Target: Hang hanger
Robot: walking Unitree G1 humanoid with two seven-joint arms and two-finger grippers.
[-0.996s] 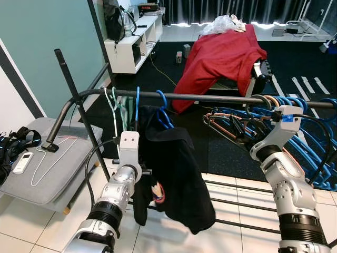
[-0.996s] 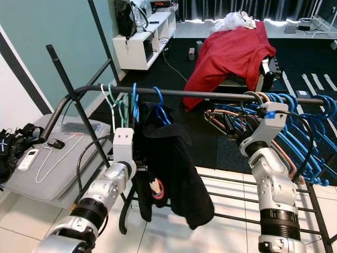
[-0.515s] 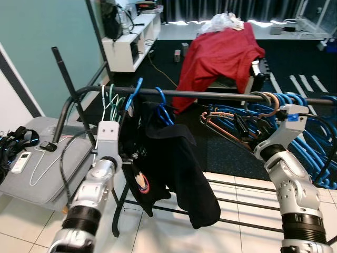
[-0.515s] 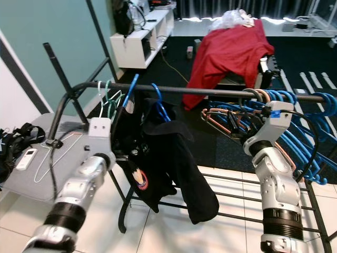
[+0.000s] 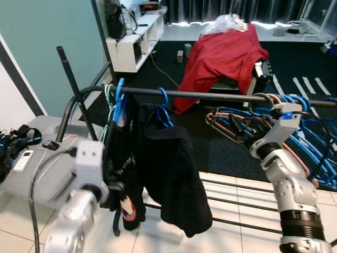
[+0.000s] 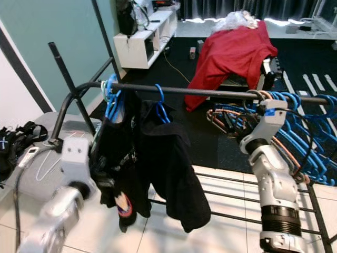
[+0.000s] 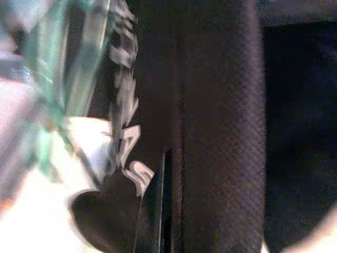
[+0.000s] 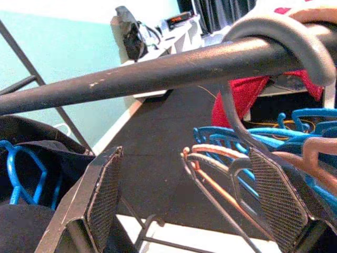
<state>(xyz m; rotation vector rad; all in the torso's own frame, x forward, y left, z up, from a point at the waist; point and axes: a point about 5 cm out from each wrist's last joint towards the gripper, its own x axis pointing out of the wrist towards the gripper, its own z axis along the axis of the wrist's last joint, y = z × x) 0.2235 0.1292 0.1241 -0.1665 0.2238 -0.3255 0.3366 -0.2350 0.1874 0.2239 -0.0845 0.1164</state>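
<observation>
A black rail [image 5: 210, 97] of a clothes rack runs across in front of me. Near its left end a blue hanger [image 5: 119, 101] is held off it, in front, carrying a black garment [image 5: 124, 158] with a small printed logo low down. My left gripper [image 5: 111, 182], blurred, holds this garment; its wrist view has black cloth [image 7: 221, 132] close up. A second blue hanger [image 5: 164, 104] beside it holds another black garment [image 5: 171, 174]. My right gripper [image 8: 189, 203] is open just under the rail, facing a bunch of bare blue and copper hangers [image 5: 237, 124].
Pale green hangers [image 5: 109, 95] hang at the rail's left end. Many blue hangers [image 5: 316, 142] crowd the right end. A grey cushioned bench [image 5: 37, 168] with a white remote [image 5: 23, 160] stands on my left. Behind the rack are a red blanket [image 5: 224, 52] and a white shelf [image 5: 131, 50].
My left arm has swung up and to the left. The blue hanger with the logo garment was lifted off the rail and carried left, in front of the pale green hangers. The right arm stayed put.
</observation>
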